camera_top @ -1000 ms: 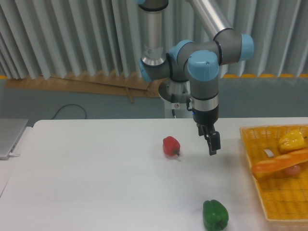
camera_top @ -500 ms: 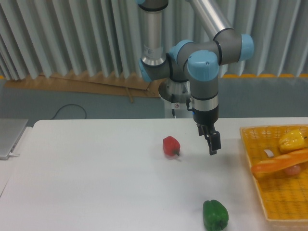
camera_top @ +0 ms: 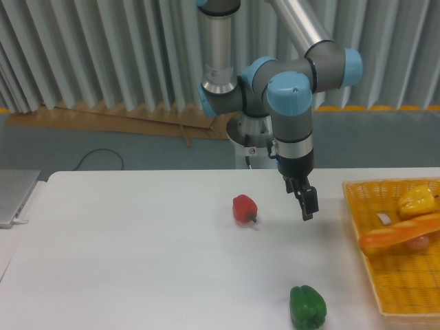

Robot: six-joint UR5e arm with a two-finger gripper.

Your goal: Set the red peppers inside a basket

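We see the red pepper [camera_top: 244, 208] lying on the table [camera_top: 137, 261] to the left of the gripper [camera_top: 307, 206], near it but apart, at about the same depth. The basket [camera_top: 385, 275] sits at the far right edge. The gripper's fingers are wide open, holding nothing. The pepper is small, glossy, squat, its dark stem pointing right and toward us.

The gripper [camera_top: 307, 209] is showing only as one narrow dark shape, though its fingers are parted wide. Far to its right, the basket [camera_top: 359, 218] is running off the right and bottom edges. Below the gripper, the green pepper [camera_top: 306, 307] is reaching the bottom edge. Above it, the arm [camera_top: 292, 17] is leaving the top edge.
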